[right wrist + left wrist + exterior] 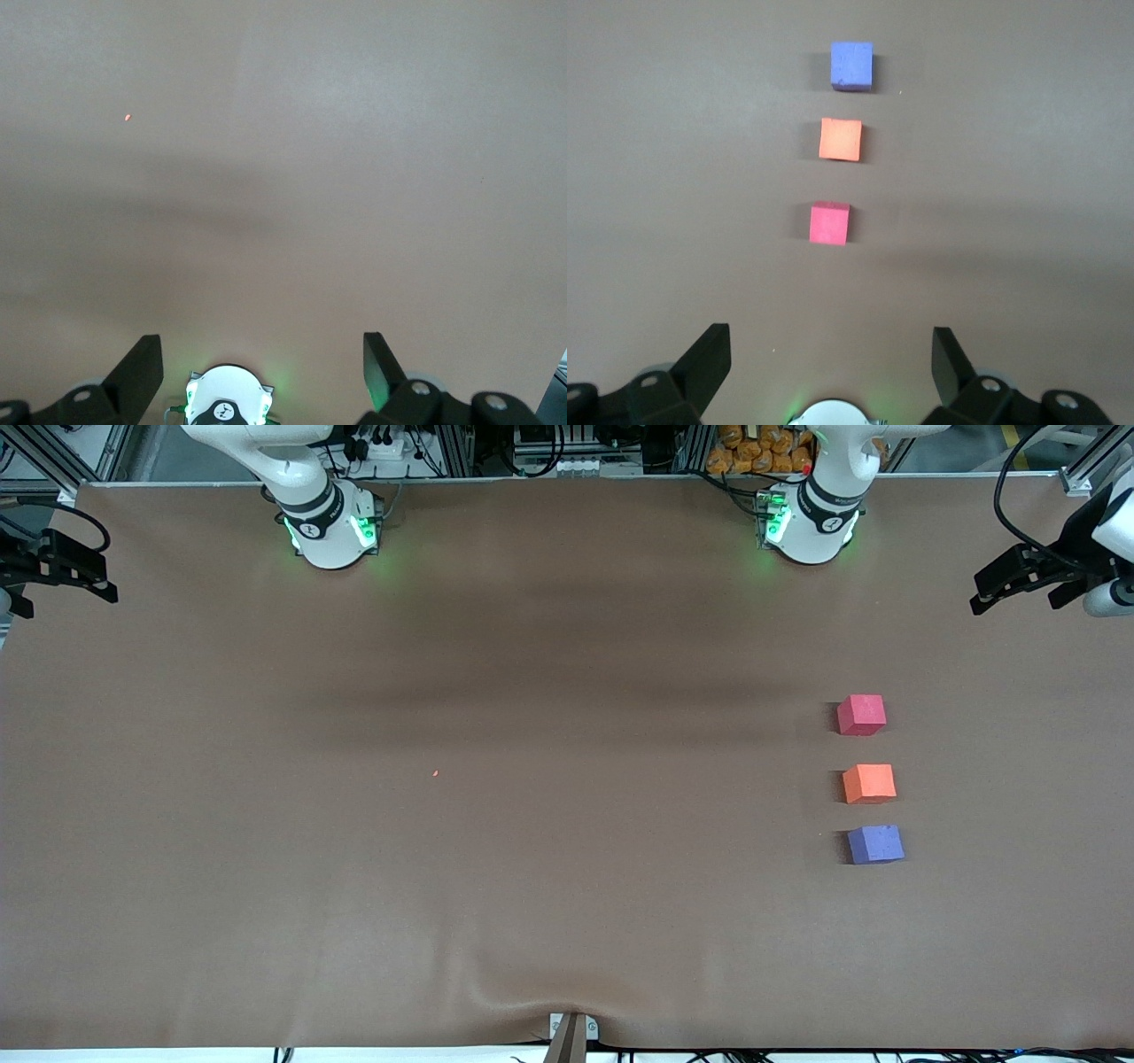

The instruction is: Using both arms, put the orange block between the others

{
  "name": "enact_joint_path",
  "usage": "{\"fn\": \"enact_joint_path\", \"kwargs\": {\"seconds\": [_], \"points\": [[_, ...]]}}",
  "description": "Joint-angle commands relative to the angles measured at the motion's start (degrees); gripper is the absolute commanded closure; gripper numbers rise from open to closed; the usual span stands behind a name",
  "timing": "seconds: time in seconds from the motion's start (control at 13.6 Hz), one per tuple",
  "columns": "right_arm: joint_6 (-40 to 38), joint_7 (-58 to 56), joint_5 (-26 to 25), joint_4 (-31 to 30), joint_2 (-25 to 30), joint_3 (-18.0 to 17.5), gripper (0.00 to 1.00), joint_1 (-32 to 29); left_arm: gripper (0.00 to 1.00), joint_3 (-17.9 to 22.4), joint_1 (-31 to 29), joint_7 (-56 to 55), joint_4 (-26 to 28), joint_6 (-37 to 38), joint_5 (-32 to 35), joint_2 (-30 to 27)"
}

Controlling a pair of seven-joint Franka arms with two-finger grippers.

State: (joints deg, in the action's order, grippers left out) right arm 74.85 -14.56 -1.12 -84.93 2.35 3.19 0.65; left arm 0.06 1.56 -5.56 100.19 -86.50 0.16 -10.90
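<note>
The right gripper [66, 571] hangs over the desk [532, 868] edge at the right arm's end, jaws spread wide and holding nothing. A tiny orange speck [435, 773] lies mid-desk. Now the cubes, lined up toward the left arm's end: the pinkish-red cube [861, 715] farthest from the front camera, the orange block [869, 784] right between the two (touching neither), the purple-blue cube [875, 844] nearest. The left gripper [1019, 584] hangs over its own desk edge, jaws wide apart, empty too.
</note>
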Motion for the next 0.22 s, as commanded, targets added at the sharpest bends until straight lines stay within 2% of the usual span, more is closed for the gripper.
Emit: {"fn": "enact_joint_path", "kwargs": {"seconds": [0.0, 0.15], "points": [[-0.14, -0.03, -1.69, 0.64, -0.24, 0.06, 0.00, 0.67, 0.00, 0.03, 0.46, 0.46, -5.78, 5.19, 1.34, 3.07], [-0.14, 0.06, -1.61, 0.82, -0.24, -0.03, 0.00, 0.75, 0.00, -0.06, 0.46, 0.37, -5.97, 5.29, 1.34, 3.07]]}}
